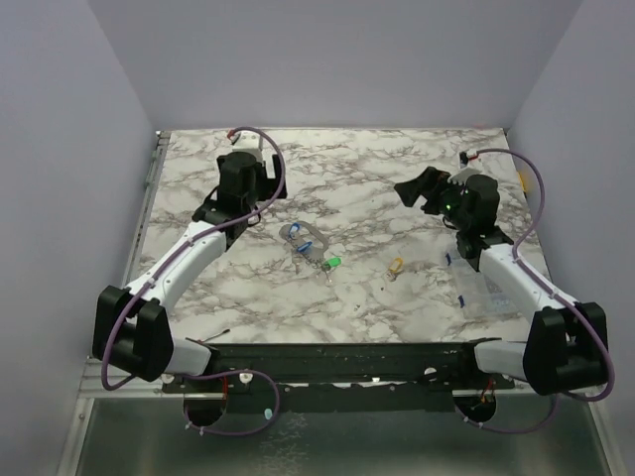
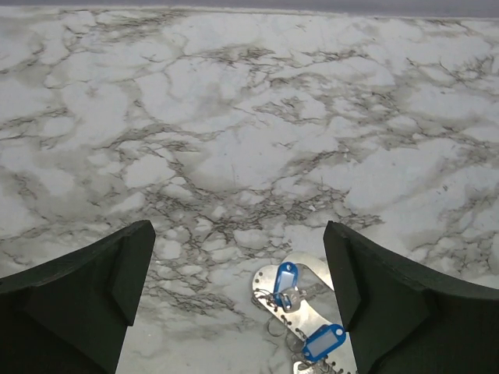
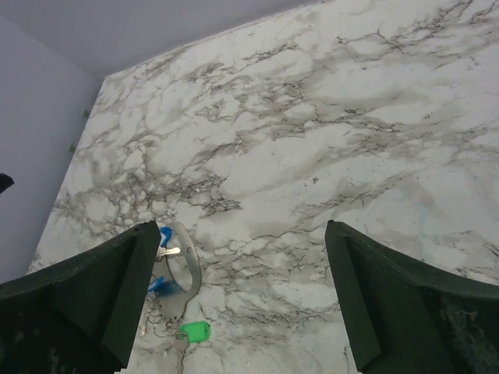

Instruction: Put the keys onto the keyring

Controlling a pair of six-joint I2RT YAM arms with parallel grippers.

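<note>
The keyring (image 1: 303,241) is a silvery oval loop lying flat near the middle of the marble table, with two blue-headed keys (image 2: 285,277) resting on it. A green-headed key (image 1: 332,263) lies just right of and nearer than the loop, and a yellow-gold key (image 1: 396,266) lies further right. My left gripper (image 1: 260,188) hovers up-left of the loop, open and holding nothing; the keyring (image 2: 304,315) shows low between its fingers. My right gripper (image 1: 422,190) stands open and holds nothing to the upper right. Its view has the keyring (image 3: 192,262) and green key (image 3: 194,332) at lower left.
A clear plastic sheet or bag (image 1: 486,293) lies on the table under the right forearm. Purple cables (image 1: 276,164) loop off both arms. Lavender walls close in the table on the left, back and right.
</note>
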